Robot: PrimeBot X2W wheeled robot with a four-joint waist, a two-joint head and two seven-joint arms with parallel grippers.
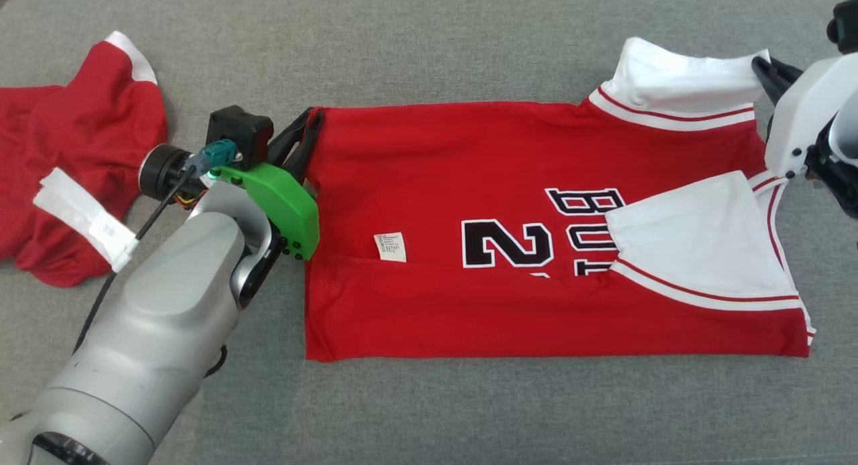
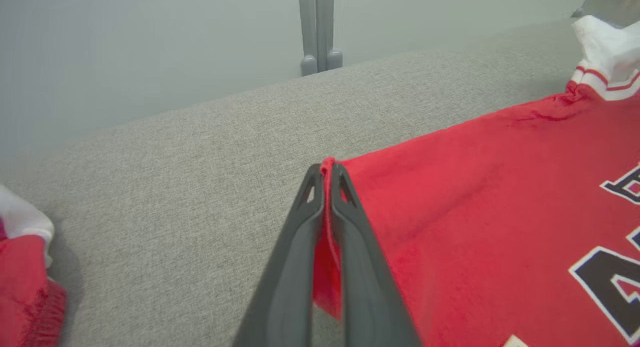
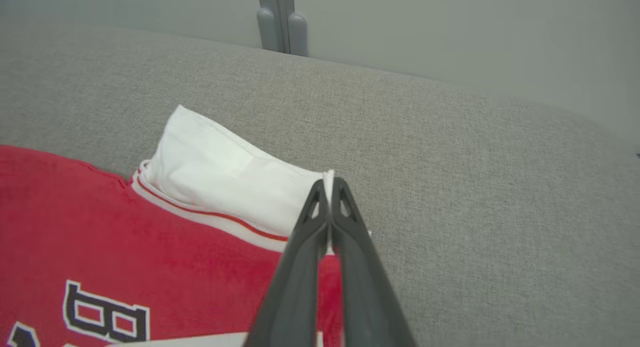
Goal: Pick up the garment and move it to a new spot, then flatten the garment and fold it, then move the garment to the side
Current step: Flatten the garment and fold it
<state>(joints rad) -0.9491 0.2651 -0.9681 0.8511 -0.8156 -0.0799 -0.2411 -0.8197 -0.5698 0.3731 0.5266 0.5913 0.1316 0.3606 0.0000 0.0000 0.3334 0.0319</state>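
A second red garment [image 1: 74, 150] lies crumpled toward the left side of the desk [image 1: 429, 43] and runs off the head view there. One of its ends, trimmed with a white band [image 1: 134, 53], points toward the desk's far edge. A long white strip [image 1: 84, 217] lies tilted across its near part, with small print at its lower end, too small to read. The desk is covered in grey woven cloth. Beyond its far edge stands a plain pale grey wall [image 2: 150, 47]. Against that wall a narrow grey post [image 2: 320, 27] rises, made of two halves with rounded feet.
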